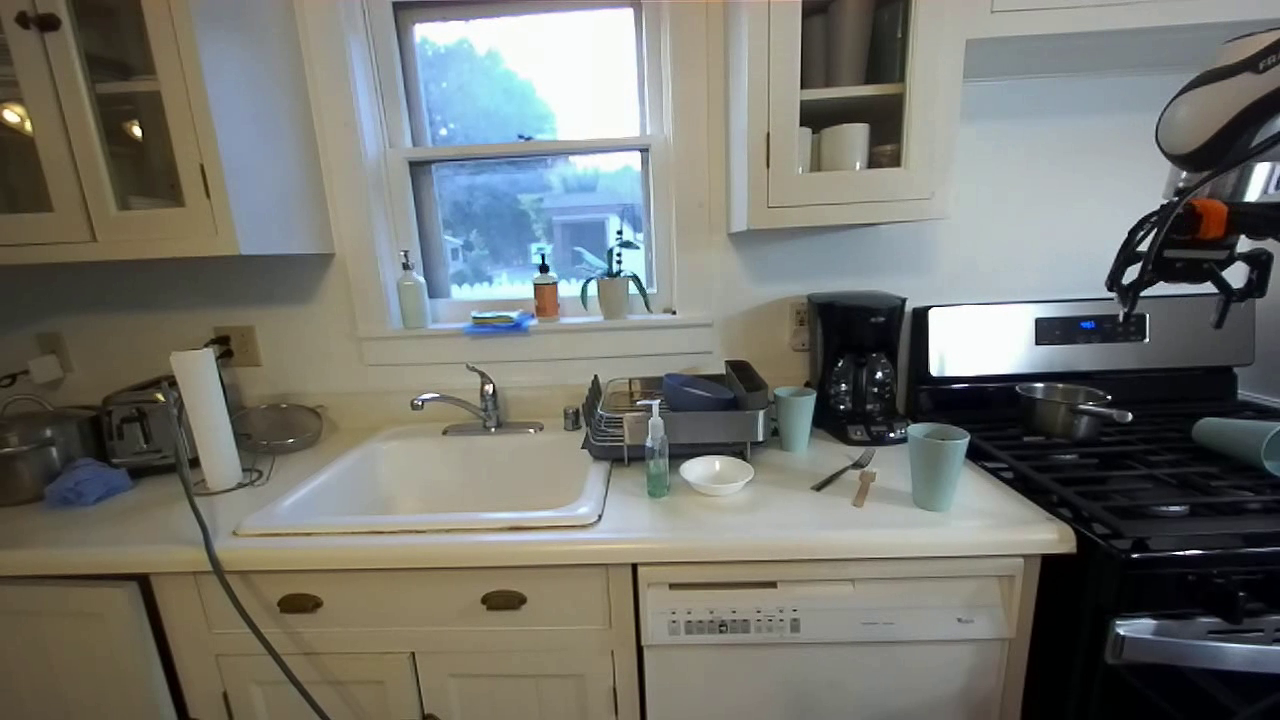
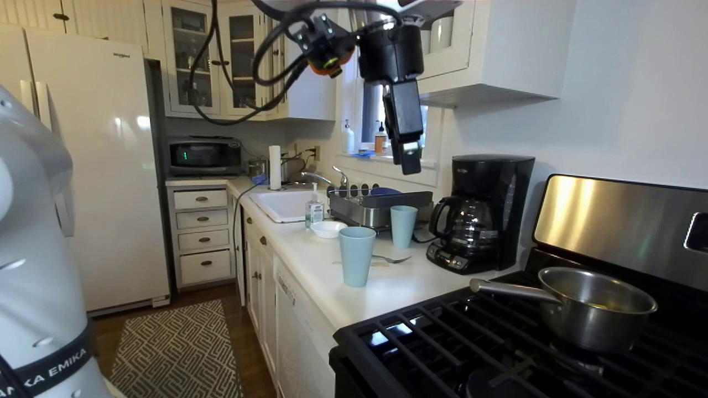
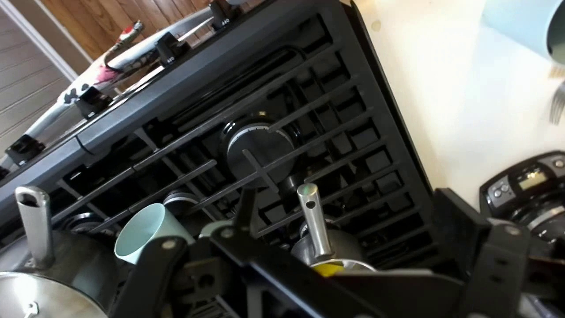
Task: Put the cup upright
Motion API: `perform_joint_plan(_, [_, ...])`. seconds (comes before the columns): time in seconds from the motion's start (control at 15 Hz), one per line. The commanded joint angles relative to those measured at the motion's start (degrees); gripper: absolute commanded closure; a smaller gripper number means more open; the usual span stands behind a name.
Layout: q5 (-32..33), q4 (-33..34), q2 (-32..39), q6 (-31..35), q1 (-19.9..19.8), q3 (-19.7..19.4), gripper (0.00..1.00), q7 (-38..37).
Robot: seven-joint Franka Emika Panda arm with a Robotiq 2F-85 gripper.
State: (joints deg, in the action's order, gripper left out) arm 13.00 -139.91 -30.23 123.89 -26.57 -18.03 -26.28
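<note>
A pale teal cup (image 1: 1238,443) lies on its side on the stove grates at the right edge of an exterior view. The lying cup (image 3: 148,232) also shows in the wrist view, its mouth facing lower left and part of it hidden behind a gripper link. Two alike teal cups stand upright on the counter, a nearer one (image 1: 937,467) and one by the dish rack (image 1: 795,418). They also show in an exterior view (image 2: 357,257) (image 2: 403,226). My gripper (image 1: 1172,308) is open and empty, high above the stove; it also shows edge-on (image 2: 408,163).
A steel saucepan (image 1: 1062,412) with a handle stands on the back of the stove (image 2: 437,337). A larger lidded pot (image 3: 57,269) is beside the lying cup. A coffee maker (image 1: 858,367), a white bowl (image 1: 716,475) and a fork (image 1: 845,470) are on the counter.
</note>
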Motion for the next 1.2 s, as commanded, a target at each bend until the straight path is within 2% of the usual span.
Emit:
perform_joint_plan(0.0, [-7.0, 2.4, 6.1, 7.0, -1.9, -3.7, 0.00, 0.2])
perform_joint_plan(0.33, [-11.8, 0.8, 10.5, 19.8, -3.9, -8.3, 0.00, 4.8])
perform_joint_plan(0.6, [-17.9, 0.0, 15.0, 28.3, -3.2, -11.8, 0.00, 10.1])
perform_joint_plan(0.67, [-15.3, 0.3, 13.0, 24.7, -4.7, -9.5, 0.00, 8.2])
perform_joint_plan(1.0, [-16.8, 0.2, 15.5, 27.2, -4.5, -10.4, 0.00, 9.4])
perform_joint_plan(1.13, [-20.2, 1.8, 18.1, 26.1, -3.3, -11.7, 0.00, 9.8])
